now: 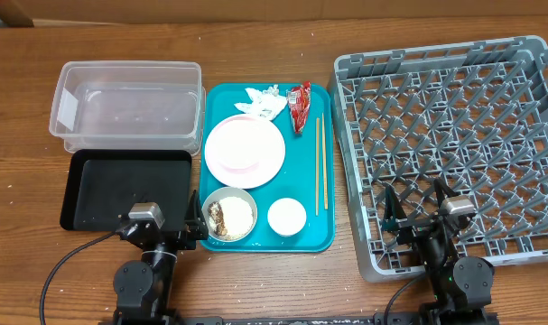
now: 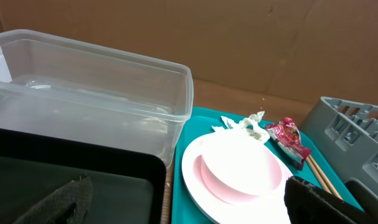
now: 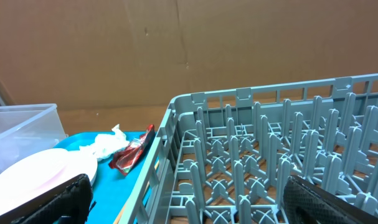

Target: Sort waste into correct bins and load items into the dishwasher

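On the teal serving tray lie a white napkin [image 1: 263, 101], a red wrapper [image 1: 299, 106], chopsticks [image 1: 319, 162], a white plate [image 1: 221, 153] with a smaller pink dish [image 1: 246, 144] on it, a white bowl [image 1: 229, 215] holding food scraps, and a white cup [image 1: 287, 217]. The clear tub [image 1: 129, 104] and black tray [image 1: 125, 185] stand to the left, the grey rack [image 1: 454, 135] to the right. My left gripper [image 1: 161, 226] is open and empty, high above the table between black tray and bowl. My right gripper [image 1: 416, 217] is open and empty over the rack's near left corner.
The teal serving tray [image 1: 326, 230] sits between the bins and the rack. Cardboard walls rise behind the table. Bare wooden tabletop shows along the front edge and far side. The rack's upright pegs [image 3: 269, 143] fill the right wrist view.
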Available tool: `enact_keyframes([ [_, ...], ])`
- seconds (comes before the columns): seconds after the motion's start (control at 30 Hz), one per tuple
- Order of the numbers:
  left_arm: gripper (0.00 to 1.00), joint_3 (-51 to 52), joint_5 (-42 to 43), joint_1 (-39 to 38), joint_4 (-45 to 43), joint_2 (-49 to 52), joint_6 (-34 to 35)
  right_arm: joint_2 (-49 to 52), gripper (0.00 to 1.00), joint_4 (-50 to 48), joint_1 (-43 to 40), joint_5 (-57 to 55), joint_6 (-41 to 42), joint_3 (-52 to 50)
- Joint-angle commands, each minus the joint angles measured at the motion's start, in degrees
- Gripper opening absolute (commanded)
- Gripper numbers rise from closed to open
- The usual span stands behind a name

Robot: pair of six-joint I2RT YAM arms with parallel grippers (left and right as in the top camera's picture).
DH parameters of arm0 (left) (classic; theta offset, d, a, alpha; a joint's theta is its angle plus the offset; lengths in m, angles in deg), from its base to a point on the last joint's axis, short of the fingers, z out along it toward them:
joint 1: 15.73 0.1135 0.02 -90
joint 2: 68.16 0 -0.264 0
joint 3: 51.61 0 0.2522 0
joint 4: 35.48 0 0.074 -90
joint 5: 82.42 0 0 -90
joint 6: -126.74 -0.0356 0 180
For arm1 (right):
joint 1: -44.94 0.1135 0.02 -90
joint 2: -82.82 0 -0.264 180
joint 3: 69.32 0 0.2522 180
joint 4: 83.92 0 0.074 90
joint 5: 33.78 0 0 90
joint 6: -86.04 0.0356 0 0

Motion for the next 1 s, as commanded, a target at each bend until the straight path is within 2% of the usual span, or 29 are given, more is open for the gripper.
enact_keyframes([
  [0.0, 1.0, 0.7, 0.0, -0.5, -0.3, -0.5, -0.6, -0.7, 1.0, -0.3, -0.1, -0.1, 0.2, -0.6],
  [0.97, 1.0, 0.7, 0.7, -0.5, -0.4, -0.5, 0.1, -0.7, 1.0, -0.3, -0.1, 0.0, 0.2, -0.6],
])
